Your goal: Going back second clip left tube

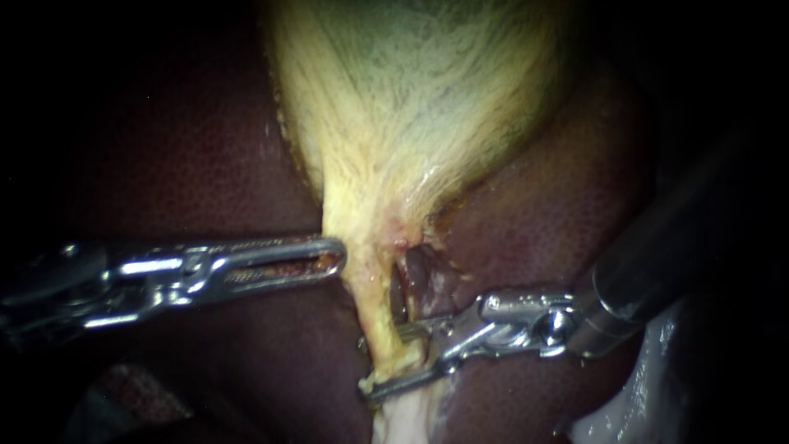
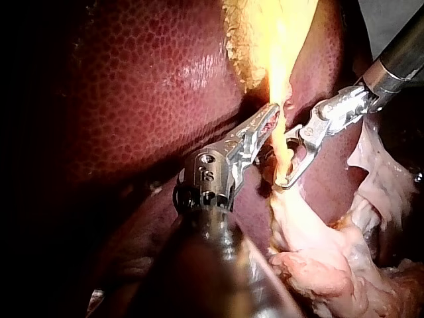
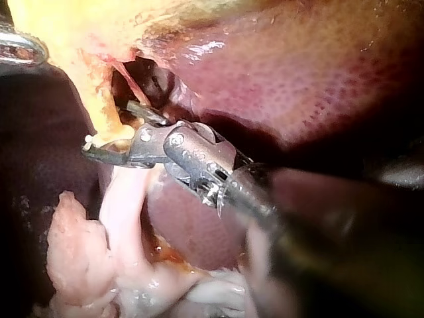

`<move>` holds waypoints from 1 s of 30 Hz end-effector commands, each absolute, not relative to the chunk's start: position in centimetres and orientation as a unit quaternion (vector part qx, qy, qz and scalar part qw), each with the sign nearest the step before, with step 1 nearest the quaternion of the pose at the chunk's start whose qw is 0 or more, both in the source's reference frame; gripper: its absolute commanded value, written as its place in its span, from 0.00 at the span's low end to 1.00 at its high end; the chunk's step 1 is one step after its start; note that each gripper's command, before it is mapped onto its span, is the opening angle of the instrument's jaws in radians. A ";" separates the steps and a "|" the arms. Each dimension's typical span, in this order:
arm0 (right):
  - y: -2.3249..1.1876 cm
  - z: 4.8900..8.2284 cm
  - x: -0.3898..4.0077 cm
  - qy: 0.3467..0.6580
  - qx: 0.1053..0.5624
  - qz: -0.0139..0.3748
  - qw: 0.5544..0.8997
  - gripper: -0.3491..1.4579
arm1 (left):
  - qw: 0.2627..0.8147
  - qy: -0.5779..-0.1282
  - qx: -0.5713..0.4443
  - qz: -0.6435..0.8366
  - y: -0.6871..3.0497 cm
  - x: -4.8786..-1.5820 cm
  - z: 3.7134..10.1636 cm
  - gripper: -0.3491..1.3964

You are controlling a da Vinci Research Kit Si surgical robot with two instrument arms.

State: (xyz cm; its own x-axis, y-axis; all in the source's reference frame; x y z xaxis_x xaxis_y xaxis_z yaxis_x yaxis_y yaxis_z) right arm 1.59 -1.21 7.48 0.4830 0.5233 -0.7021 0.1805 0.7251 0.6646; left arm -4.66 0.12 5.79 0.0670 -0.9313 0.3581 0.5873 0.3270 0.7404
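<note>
The right instrument (image 1: 385, 359) comes in from the right of the frame. Its jaws stand wide apart around the left tube (image 1: 374, 304), a pale yellow strand running down from the gallbladder (image 1: 411, 99) at centre frame. The left instrument (image 1: 335, 255) reaches in from the left over the dark liver (image 1: 181, 164), jaws lying together, tip against that strand higher up.
</note>
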 end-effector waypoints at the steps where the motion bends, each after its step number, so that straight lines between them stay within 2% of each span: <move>1: -1.22 7.47 1.58 0.500 0.347 0.103 0.787 0.52 | 0.700 -0.416 0.207 -0.542 0.12 -4.66 5.79 0.00; 14: -1.32 7.48 1.64 0.514 0.324 0.070 0.792 0.52 | 0.700 -0.416 0.207 -0.542 0.12 -4.66 5.79 0.00; 23: -1.46 7.56 1.65 0.536 0.287 -0.023 0.793 0.52 | 0.700 -0.416 0.207 -0.542 0.12 -4.66 5.79 0.00; 30: -1.54 7.61 1.72 0.545 0.271 -0.065 0.791 0.52 | 0.700 -0.416 0.207 -0.542 0.12 -4.66 5.79 0.00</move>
